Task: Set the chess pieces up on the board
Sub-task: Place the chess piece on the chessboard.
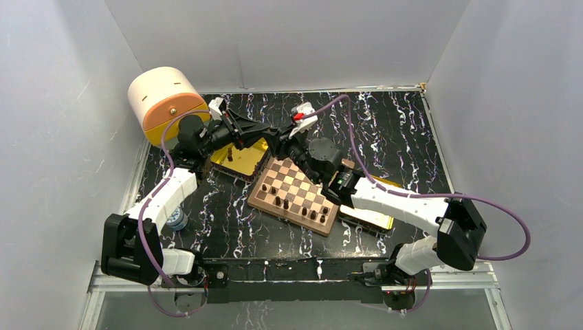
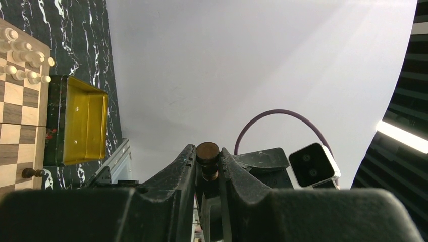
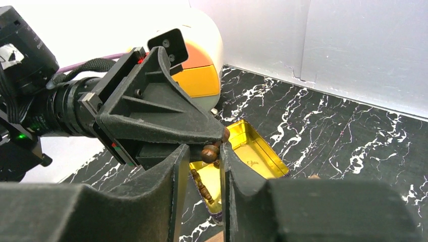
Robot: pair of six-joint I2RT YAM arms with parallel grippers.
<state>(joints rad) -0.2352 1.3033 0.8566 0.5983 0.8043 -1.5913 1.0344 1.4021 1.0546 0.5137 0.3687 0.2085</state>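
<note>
Left claw [image 2: 208,151] clamped on a dark piece [image 2: 207,154], round base toward the wrist camera. Right claw [image 3: 203,148] faces it tip to tip above the table [image 1: 402,137]: fingers narrowly apart astride that piece's knob; pinching or not, can't tell. Under them, gold tray [image 1: 256,148] holding dark pieces [image 1: 230,157]. Just beside the tray, board [image 1: 256,201], set diagonally. Dark pieces [image 1: 313,214] in a ragged row along its near edge; light pieces [image 2: 20,55] crowded at another edge. Second gold tray [image 1: 377,221] just beside the board's right side, partly under the right arm. Cream-and-orange drum [image 1: 161,103] at far left.
</note>
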